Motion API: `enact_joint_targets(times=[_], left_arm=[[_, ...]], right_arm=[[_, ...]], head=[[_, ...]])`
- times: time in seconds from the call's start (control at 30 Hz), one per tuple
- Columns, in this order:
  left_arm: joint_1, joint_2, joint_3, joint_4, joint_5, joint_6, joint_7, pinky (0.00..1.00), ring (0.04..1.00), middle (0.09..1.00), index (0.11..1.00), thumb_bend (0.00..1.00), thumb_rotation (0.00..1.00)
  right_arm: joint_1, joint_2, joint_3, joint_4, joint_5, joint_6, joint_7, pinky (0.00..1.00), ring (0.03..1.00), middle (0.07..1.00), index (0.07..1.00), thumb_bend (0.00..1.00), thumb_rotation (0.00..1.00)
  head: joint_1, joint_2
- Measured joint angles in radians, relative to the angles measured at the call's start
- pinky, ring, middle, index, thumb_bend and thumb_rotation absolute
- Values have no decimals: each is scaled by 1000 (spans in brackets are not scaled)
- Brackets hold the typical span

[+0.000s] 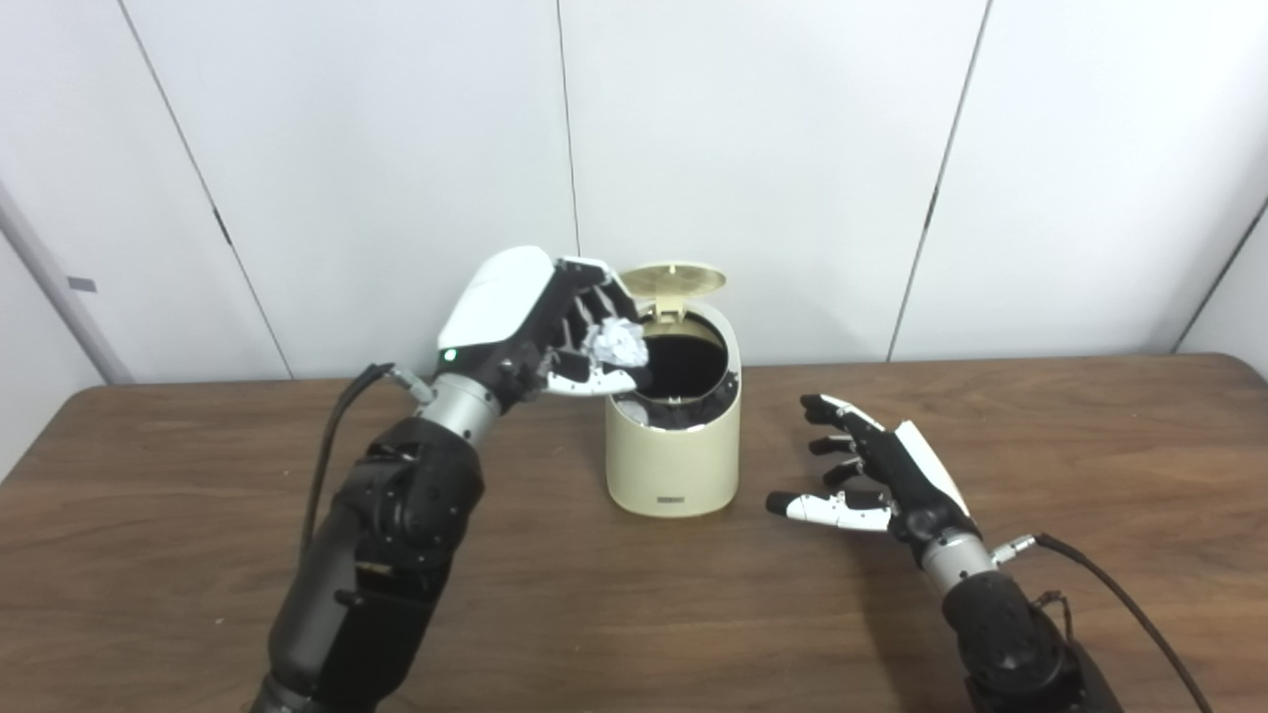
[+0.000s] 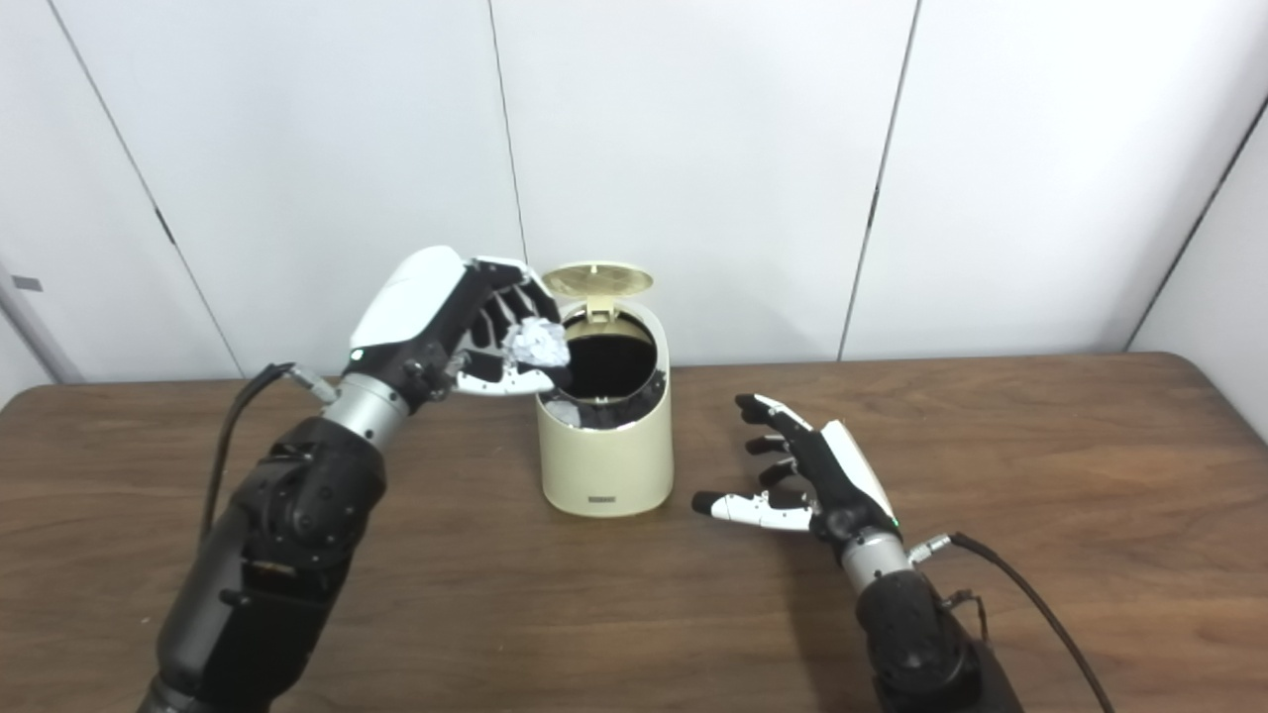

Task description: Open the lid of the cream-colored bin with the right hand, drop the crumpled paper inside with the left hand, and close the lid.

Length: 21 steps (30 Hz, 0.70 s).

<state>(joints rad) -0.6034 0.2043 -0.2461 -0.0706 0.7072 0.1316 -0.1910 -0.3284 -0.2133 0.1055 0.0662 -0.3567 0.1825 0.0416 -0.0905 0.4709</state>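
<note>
You can read no text here: the small dark label low on the cream-colored bin is too blurred.

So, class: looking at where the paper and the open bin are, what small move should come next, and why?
Probably the left hand should open and drop the crumpled paper: it sits at the bin rim, lid already up, right hand clear.
</note>
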Motion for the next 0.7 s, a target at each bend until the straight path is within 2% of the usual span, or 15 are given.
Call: enact_joint_targets(times=[0.17,0.4,0.7], left_arm=[[1,-31,-14,30,5,-2,24,328,388,471,523,500,0],[0,-33,-25,63,23,-36,69,326,383,475,523,500,0],[-8,-51,-42,162,54,-104,183,316,374,476,531,498,0]], right_arm=[[1,0,0,-5,1,4,0,633,774,863,874,736,335],[6,-2,-2,-20,2,6,1,622,769,857,870,740,326],[12,-2,-2,-29,5,10,5,611,768,859,864,738,326]], head=[[2,0],[0,6],[-5,9]])
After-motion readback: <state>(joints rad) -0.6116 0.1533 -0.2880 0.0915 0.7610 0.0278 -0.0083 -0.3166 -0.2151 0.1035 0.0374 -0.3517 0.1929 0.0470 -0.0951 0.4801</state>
